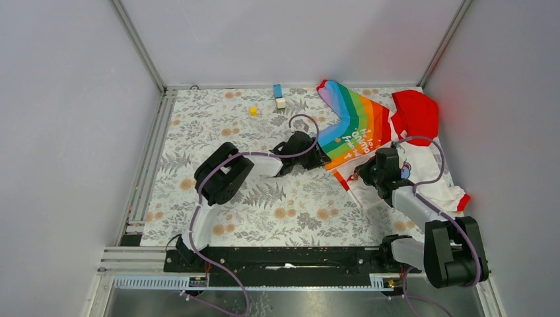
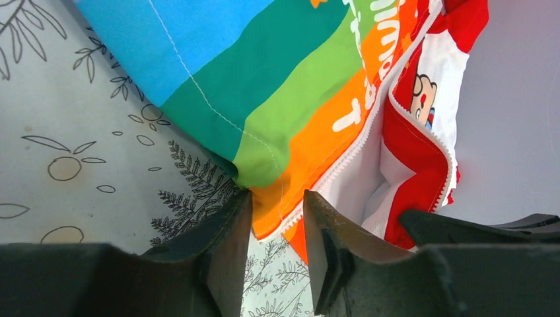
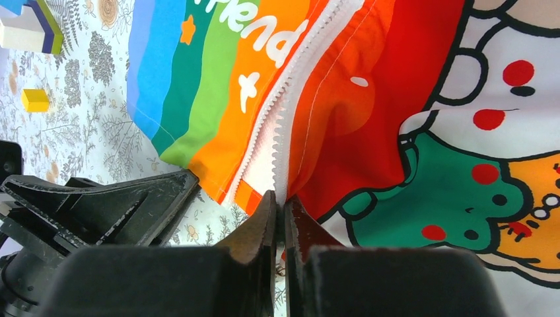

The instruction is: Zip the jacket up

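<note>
The jacket [image 1: 360, 125] lies open at the back right of the flowered mat, with the rainbow panel on the left, the white printed body on the right and the red hood at the far end. My left gripper [image 2: 277, 198] is open, and the orange bottom corner of the rainbow panel [image 2: 277, 99] with its white zipper teeth sits between its fingertips. My right gripper [image 3: 280, 201] is shut on the white zipper edge of the red-lined panel [image 3: 343, 99] at the hem. In the top view the left gripper [image 1: 323, 162] and the right gripper [image 1: 366, 175] stand close together at the jacket's near edge.
A blue and white block [image 1: 279, 96] and a small yellow cube [image 1: 253, 111] lie on the mat at the back, left of the jacket. Grey walls enclose the table on three sides. The jacket's red cuff [image 1: 464, 201] lies near the right wall.
</note>
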Robot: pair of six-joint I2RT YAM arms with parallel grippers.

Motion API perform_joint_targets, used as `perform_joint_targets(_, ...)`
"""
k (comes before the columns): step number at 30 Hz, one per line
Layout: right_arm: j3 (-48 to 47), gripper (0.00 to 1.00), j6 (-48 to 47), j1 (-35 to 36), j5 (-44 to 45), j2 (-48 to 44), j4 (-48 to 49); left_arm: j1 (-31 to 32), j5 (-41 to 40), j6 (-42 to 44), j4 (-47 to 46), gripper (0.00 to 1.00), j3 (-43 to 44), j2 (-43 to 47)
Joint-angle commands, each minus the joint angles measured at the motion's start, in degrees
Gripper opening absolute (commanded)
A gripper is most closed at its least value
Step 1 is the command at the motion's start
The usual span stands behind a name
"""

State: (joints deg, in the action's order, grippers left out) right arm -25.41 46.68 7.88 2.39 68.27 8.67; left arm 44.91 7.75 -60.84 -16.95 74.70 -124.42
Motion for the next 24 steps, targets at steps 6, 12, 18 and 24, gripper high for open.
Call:
perform_joint_targets(6, -1.1, 0.00, -0.4, 0.4, -0.9, 1.4, 1.5, 0.1, 6.5, 4.9, -11.2, 0.32, -1.4, 0.2)
perform_joint_targets(12, -1.6, 0.00, 1.6, 0.5, -1.8, 2.3, 1.5, 0.1, 9.5, 6.1, -13.2, 0.20, -0.7, -0.2)
perform_joint_targets(18, -3.8, 0.00, 7.5, 0.5, -2.1, 5.0, -1.6, -0.3, 13.7, 7.9, -18.3, 0.06, -0.9, -1.0)
perform_joint_targets(24, -5.9, 0.00, 12.2, 0.5, -2.2, 5.9, -5.2, -0.7, 15.9, 12.7, -35.0, 0.00, -7.4, 0.9)
